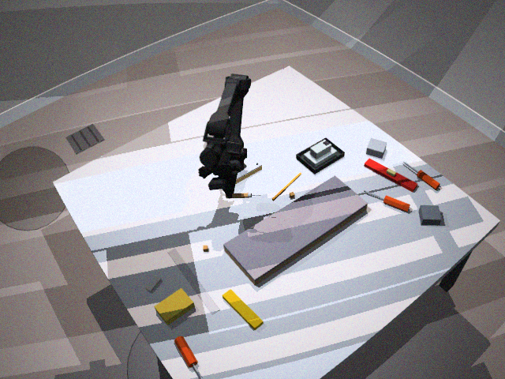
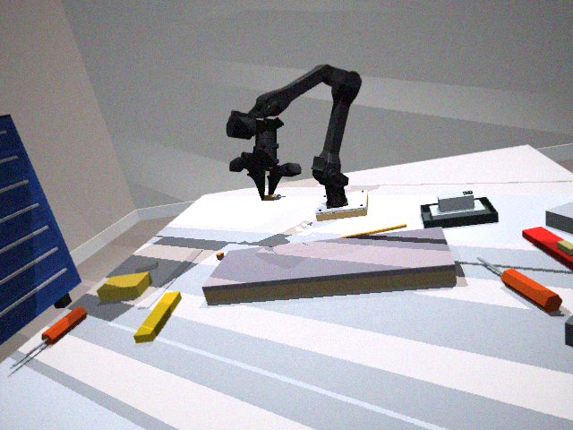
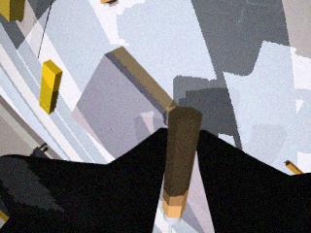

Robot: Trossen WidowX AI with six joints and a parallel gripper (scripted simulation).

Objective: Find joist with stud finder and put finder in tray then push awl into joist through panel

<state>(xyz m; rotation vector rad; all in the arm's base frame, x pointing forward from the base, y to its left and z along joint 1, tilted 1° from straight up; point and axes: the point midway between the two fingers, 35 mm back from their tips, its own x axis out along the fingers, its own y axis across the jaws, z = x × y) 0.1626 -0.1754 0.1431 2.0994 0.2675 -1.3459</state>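
My gripper (image 1: 230, 196) (image 2: 267, 197) (image 3: 182, 136) is shut on the awl (image 1: 241, 195) (image 2: 270, 197) (image 3: 184, 150) by its wooden handle. The awl is held above the table, behind the floor panel (image 1: 293, 234) (image 2: 333, 266) (image 3: 112, 97). It lies nearly level in the top and exterior views, its thin metal tip pointing right. The panel is a long, mauve-grey slab with brown sides; no joist or hole can be made out. The stud finder (image 1: 320, 150) (image 2: 456, 202), a pale grey block with a small dark patch, sits in the black-rimmed tray (image 1: 329, 163) (image 2: 462, 221).
A pencil (image 1: 286, 186) and a small wooden cube (image 1: 291, 194) lie behind the panel. A red level (image 1: 375, 167), orange screwdrivers (image 1: 396, 203) and grey blocks (image 1: 430, 215) are right. A yellow block (image 1: 173, 306) and yellow bar (image 1: 242, 309) (image 2: 158, 316) are front left. A blue cabinet (image 2: 32, 231) stands left of the table.
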